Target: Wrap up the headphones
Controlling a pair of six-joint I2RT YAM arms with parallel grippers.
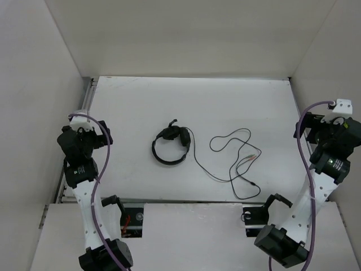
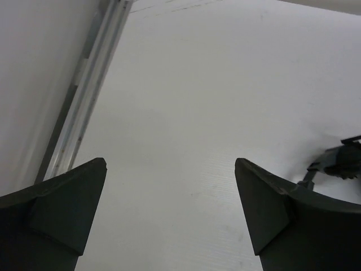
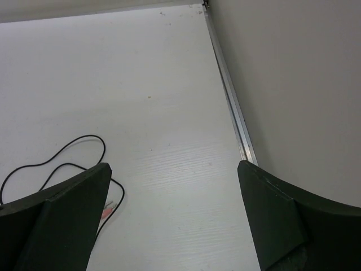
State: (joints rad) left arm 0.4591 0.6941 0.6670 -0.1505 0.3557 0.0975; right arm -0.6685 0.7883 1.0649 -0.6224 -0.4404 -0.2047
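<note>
The black headphones (image 1: 170,144) lie flat in the middle of the white table. Their thin black cable (image 1: 225,164) runs right in loose loops, ending in red and green plugs (image 1: 248,158). My left gripper (image 1: 84,131) is open and empty at the table's left edge, well left of the headset; a bit of the headset (image 2: 344,158) shows at the right of the left wrist view. My right gripper (image 1: 330,127) is open and empty at the right edge. The right wrist view shows a cable loop (image 3: 62,155) and a red plug (image 3: 108,210) by its left finger.
White walls enclose the table on the left, back and right. A metal rail (image 2: 84,96) runs along the left edge and another rail (image 3: 231,101) along the right edge. Purple arm cables (image 1: 101,169) hang along both arms.
</note>
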